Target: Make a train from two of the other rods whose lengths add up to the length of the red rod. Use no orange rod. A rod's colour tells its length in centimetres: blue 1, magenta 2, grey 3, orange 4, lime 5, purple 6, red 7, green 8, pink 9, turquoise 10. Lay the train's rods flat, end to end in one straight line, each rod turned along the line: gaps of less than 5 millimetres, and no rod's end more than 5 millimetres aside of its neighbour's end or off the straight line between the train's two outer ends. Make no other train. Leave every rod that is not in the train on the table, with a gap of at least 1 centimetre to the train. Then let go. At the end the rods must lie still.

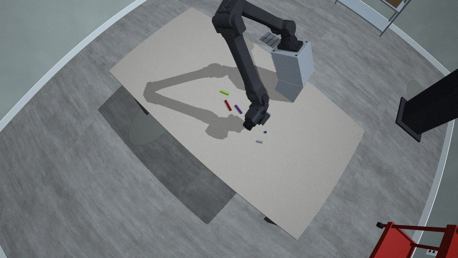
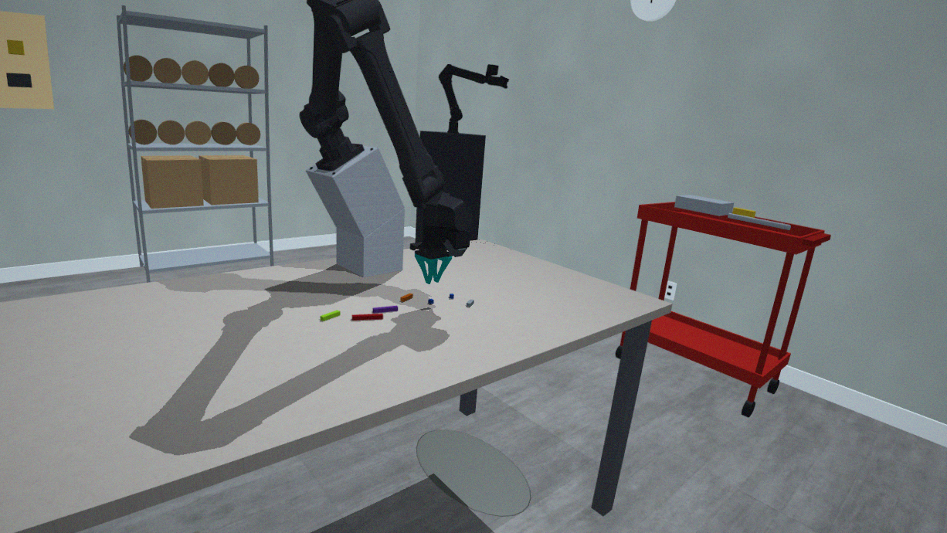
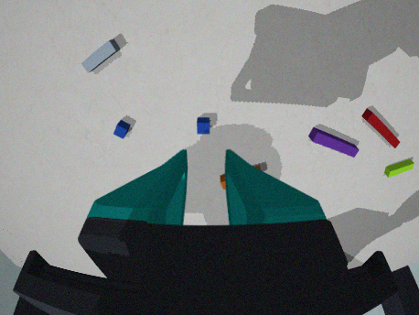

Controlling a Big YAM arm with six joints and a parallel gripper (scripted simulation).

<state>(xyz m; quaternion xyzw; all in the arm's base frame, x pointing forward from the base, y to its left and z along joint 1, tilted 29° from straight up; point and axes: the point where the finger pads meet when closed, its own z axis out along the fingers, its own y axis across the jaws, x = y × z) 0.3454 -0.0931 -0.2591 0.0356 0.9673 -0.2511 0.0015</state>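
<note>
The red rod [image 1: 227,105] lies flat beside the purple rod [image 1: 238,108], with the lime rod [image 1: 224,92] beyond them. My gripper [image 2: 432,278] hovers above the table with its teal fingers narrowed to a small gap and nothing between them. In the wrist view the gripper [image 3: 206,157] points towards one blue cube [image 3: 204,124], and a second blue cube [image 3: 122,128] lies to its left. The orange rod [image 2: 405,297] lies under the gripper, mostly hidden behind the right finger in the wrist view. The grey rod [image 3: 100,55] lies farther out. The purple rod [image 3: 333,141] and the red rod [image 3: 381,127] show at the right of the wrist view.
The arm's grey base block [image 1: 293,71] stands on the table behind the rods. A red cart [image 2: 722,291] stands off the table's right end. The table edge [image 2: 543,344] runs well in front of the rods.
</note>
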